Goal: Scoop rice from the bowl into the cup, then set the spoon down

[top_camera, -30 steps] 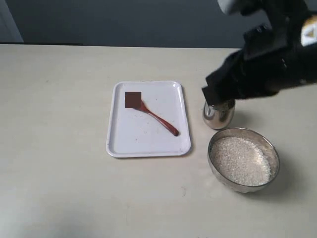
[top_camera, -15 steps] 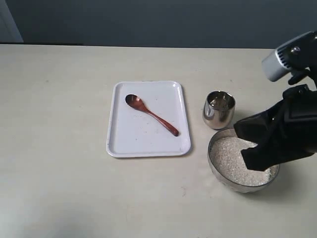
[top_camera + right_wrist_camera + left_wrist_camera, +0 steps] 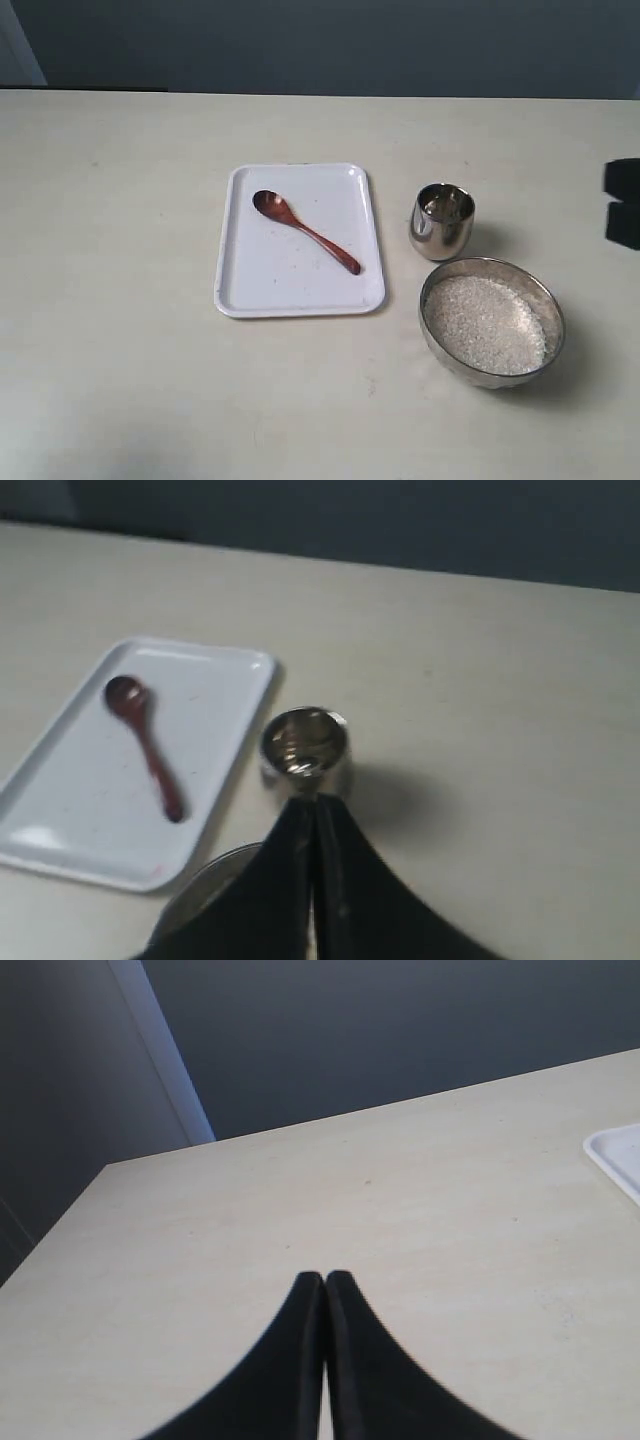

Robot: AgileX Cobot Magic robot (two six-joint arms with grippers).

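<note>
The dark red-brown wooden spoon [image 3: 305, 231] [image 3: 145, 744] lies loose on the white tray [image 3: 262, 295] [image 3: 60, 840], its oval bowl toward the far left corner. Right of the tray stands the small steel cup [image 3: 441, 220] [image 3: 304, 746]. In front of the cup sits the wide steel bowl [image 3: 492, 321] [image 3: 195, 895], full of white rice [image 3: 486, 325]. My right gripper [image 3: 313, 802] is shut and empty, held high to the right of the bowl and cup; only a dark part of that arm [image 3: 624, 202] shows at the exterior view's right edge. My left gripper [image 3: 324, 1278] is shut and empty over bare table, far from everything.
The beige table [image 3: 120, 250] runs back to a dark wall. In the left wrist view a corner of the tray [image 3: 618, 1157] shows at the frame's edge, and the table's far edge [image 3: 300, 1125] lies beyond.
The right arm has pulled back from over the cup, past the bowl, and out toward the right edge. The spoon, cup and bowl have stayed put.
</note>
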